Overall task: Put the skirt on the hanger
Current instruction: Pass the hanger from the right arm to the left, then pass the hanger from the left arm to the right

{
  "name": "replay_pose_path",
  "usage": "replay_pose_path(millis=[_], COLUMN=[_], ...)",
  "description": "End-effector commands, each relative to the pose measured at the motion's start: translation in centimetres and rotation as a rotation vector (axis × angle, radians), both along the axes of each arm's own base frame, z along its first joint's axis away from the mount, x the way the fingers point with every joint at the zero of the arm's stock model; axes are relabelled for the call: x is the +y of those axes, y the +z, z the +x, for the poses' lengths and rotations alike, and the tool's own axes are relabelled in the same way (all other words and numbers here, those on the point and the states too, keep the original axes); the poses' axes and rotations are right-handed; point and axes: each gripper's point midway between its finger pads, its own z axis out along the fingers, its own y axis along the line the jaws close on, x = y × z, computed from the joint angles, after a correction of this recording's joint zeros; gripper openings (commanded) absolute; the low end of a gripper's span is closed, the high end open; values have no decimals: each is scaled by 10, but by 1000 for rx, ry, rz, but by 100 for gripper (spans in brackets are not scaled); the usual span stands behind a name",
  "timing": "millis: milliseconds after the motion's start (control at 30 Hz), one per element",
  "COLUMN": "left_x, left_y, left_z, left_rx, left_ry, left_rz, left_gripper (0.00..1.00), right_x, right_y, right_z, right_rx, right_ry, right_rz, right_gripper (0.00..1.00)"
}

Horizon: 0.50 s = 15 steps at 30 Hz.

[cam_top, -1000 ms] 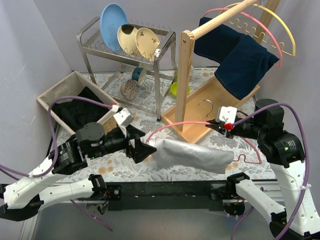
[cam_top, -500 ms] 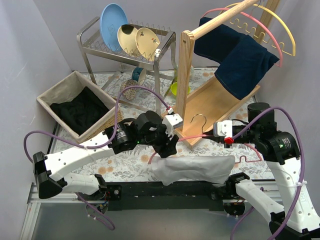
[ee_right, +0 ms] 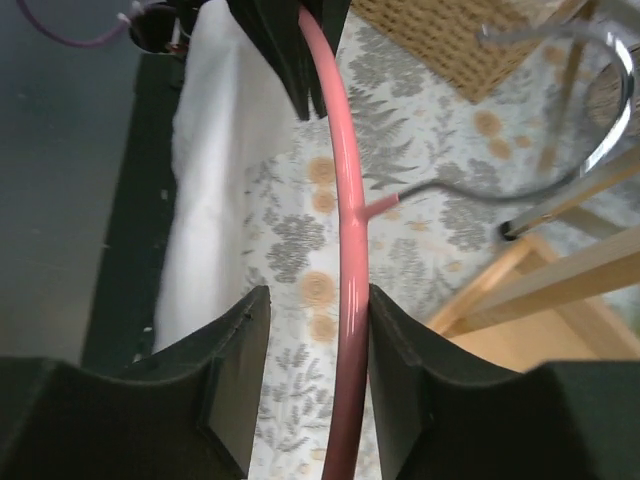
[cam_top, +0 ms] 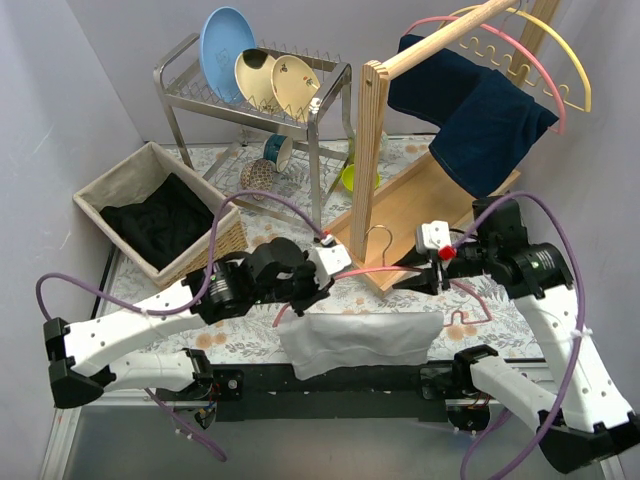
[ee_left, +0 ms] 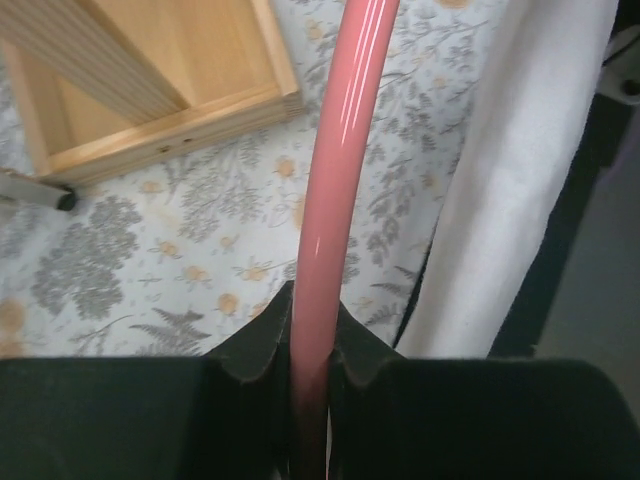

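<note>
We are looking at the left gripper [cam_top: 318, 283] [ee_left: 310, 320], which is clamping the pink plastic hanger [cam_top: 375, 269] [ee_left: 335, 180] [ee_right: 345, 200]: in the left wrist view its two black fingers [ee_left: 250, 355] are pressing against both sides of the pink bar with no gap showing. The right gripper [cam_top: 415, 282] [ee_right: 318, 310] is sitting around the same bar further along, beside the hanger's metal hook. Its fingers [ee_right: 235, 360] are standing apart, the bar running between them close to one pad and clear of the other, so it is not gripping. The pale grey skirt [cam_top: 360, 345] [ee_left: 530, 170] [ee_right: 215, 170] is hanging over the near edge of the floral-patterned table [cam_top: 240, 340], between the two arm bases and just below the hanger. Its upper corners are lying near the hanger's two ends, but we cannot tell whether it is hooked onto them. Behind the hanger the wooden clothes stand [cam_top: 372, 150] is carrying a dark blue cloth [cam_top: 480, 120]. To the left, a wicker basket [cam_top: 110, 180] is holding a black garment [cam_top: 160, 225], and a metal dish rack [cam_top: 180, 85] is standing at the back.
</note>
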Motion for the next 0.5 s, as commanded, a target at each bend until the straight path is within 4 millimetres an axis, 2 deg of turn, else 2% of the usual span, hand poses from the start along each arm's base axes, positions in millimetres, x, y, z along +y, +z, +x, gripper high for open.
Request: replay_pose_path(millis=[0, 133, 200, 267, 300, 367, 400, 433, 467], left_x=[27, 35, 37, 38, 38, 37, 36, 36, 35], left_y=[33, 50, 52, 58, 59, 62, 62, 63, 65], left_z=[38, 44, 47, 48, 49, 51, 51, 53, 53], left_rx=[-288, -387, -412, -435, -441, -457, -460, -464, -467], left_ry=[138, 153, 164, 164, 163, 167, 165, 172, 172], left_rz=[-60, -110, -103, -116, -116, -119, -116, -115, -122], left_gripper=[0, 0, 0, 0, 0, 0, 0, 0, 0], right_x=[5, 5, 4, 4, 4, 3, 3, 3, 2], right_y=[-10, -19, -21, -23, -24, -24, -23, -22, -23], right_z=[-23, -24, -25, -28, -28, -30, -30, -30, -30], right_rx=[308, 362, 379, 396, 405, 421, 422, 424, 422], right_ry=[52, 41, 39, 43, 42, 48, 48, 45, 37], right_rz=[-3, -18, -21, -24, -27, -29, -31, -34, -45], right_gripper=[56, 60, 61, 59, 56, 42, 20, 7, 1])
